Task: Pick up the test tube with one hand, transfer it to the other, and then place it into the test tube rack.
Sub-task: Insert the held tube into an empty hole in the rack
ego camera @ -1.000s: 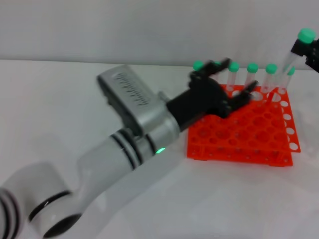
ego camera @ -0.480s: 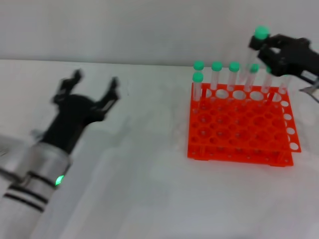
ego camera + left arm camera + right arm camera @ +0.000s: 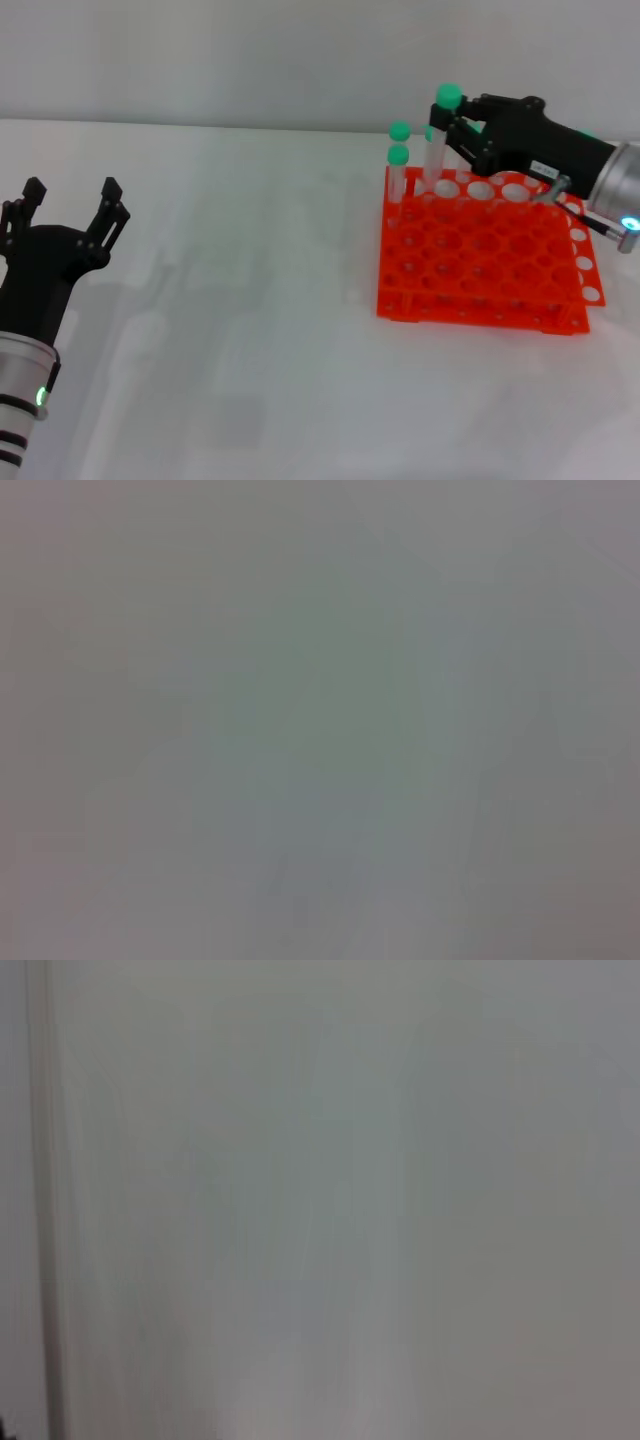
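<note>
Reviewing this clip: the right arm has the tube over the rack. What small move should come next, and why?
Probably a short straight descent. The right end effector holds the test tube roughly upright by its green cap end over the back row of the test tube rack, its lower end at or just inside a hole near two seated tubes. The left end effector is open and far off.
</note>
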Tool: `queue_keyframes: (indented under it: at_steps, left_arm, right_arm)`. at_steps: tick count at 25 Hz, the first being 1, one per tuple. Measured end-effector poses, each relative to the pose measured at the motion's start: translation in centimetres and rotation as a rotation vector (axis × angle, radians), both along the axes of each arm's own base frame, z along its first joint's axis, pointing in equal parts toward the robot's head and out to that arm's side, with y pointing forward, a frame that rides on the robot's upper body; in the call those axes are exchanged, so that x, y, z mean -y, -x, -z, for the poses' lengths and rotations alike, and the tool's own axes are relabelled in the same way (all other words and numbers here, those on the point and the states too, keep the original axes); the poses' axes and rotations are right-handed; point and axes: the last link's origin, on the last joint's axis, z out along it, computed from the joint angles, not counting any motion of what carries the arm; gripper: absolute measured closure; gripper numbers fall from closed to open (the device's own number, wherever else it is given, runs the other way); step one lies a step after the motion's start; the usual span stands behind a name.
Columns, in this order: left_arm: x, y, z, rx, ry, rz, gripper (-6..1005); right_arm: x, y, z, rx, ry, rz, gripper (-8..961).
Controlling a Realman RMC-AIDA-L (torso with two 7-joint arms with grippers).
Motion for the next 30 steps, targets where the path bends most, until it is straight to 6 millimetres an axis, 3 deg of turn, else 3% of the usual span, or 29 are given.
queue_keyframes:
  at_steps: [10, 30]
  left_arm:
    - [-1.1, -0.7, 0.2, -0.006, 0.017, 0.018, 106]
    - [-2.0, -1.0, 0.2, -0.017, 0.027, 0.021, 105]
  right_arm:
    - [-1.3, 1.1, 2.2, 0.061, -0.009, 0.031, 703]
    - [-1.4, -0.3, 2.6, 0.072, -0.025, 0.115, 686]
